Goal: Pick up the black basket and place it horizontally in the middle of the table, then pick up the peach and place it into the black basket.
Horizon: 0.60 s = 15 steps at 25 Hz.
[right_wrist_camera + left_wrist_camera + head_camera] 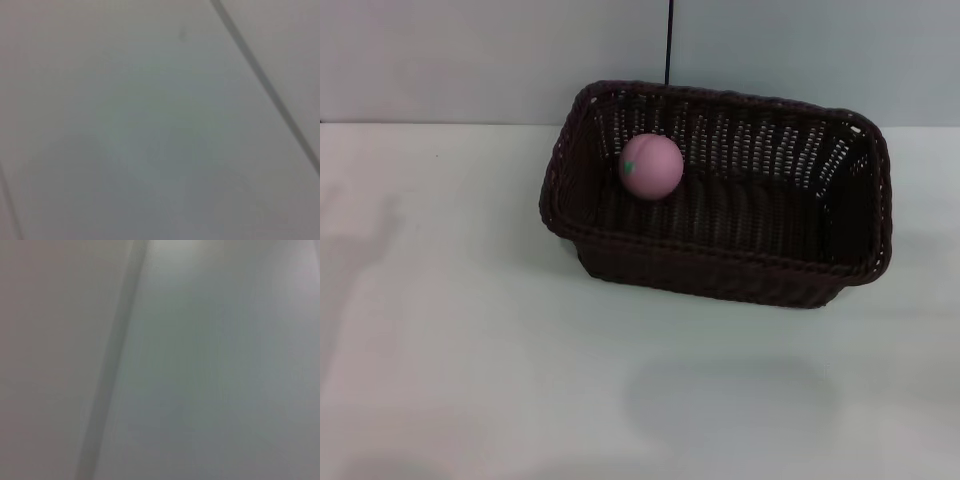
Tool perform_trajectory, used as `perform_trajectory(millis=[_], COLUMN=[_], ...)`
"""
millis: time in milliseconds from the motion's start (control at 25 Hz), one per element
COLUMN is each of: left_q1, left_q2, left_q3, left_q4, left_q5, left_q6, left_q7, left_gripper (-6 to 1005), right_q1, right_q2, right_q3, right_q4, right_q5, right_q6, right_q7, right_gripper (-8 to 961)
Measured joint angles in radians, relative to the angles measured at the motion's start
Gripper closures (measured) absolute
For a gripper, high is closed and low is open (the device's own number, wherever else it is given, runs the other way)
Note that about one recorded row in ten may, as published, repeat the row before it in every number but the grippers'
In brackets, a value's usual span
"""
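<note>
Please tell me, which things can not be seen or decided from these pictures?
- Both grippers: in no view; the wrist views show only plain pale surface.
- Underside of the peach: head view, turned away against the floor of the black basket.
- Table just behind the basket: head view, hidden by its far wall.

At the top of the head view we see a pale wall (470, 55) that runs all the way across. A thin black cord (669, 40) hangs straight down it, a little right of the middle.
</note>
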Motion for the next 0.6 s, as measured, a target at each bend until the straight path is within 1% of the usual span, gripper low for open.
perform_trajectory(millis=[80, 160, 320, 360, 400, 560, 600], left_q1=[0.026, 0.044, 0.049, 0.049, 0.049, 0.039, 0.039], left_q2=[-0.001, -0.001, 0.000, 0.000, 0.000, -0.001, -0.001], left_q3=[-0.057, -0.084, -0.097, -0.098, -0.098, -0.098, -0.098], left_q4=[-0.018, -0.024, -0.022, -0.022, -0.022, -0.029, -0.029], left_q5=[0.000, 0.001, 0.001, 0.001, 0.001, 0.003, 0.003], left_q6=[0.000, 0.003, 0.004, 0.003, 0.003, 0.005, 0.005], left_q7=[0.029, 0.054, 0.063, 0.063, 0.063, 0.060, 0.060], left_gripper=[184, 185, 185, 185, 185, 184, 184], right_q1=[-0.009, -0.019, -0.034, -0.041, -0.041, -0.063, -0.063], right_q2=[0.004, 0.005, 0.005, 0.006, 0.006, 0.006, 0.006], right_q3=[0.060, 0.118, 0.204, 0.246, 0.246, 0.311, 0.311], right_q4=[0.010, 0.023, 0.044, 0.062, 0.062, 0.086, 0.086], right_q5=[0.000, 0.000, 0.000, 0.000, 0.000, 0.000, 0.000], right_q6=[0.001, 0.009, 0.020, 0.022, 0.022, 0.043, 0.043], right_q7=[-0.001, -0.006, -0.050, -0.092, -0.092, -0.168, -0.168], right_gripper=[294, 294, 293, 293, 293, 293, 293])
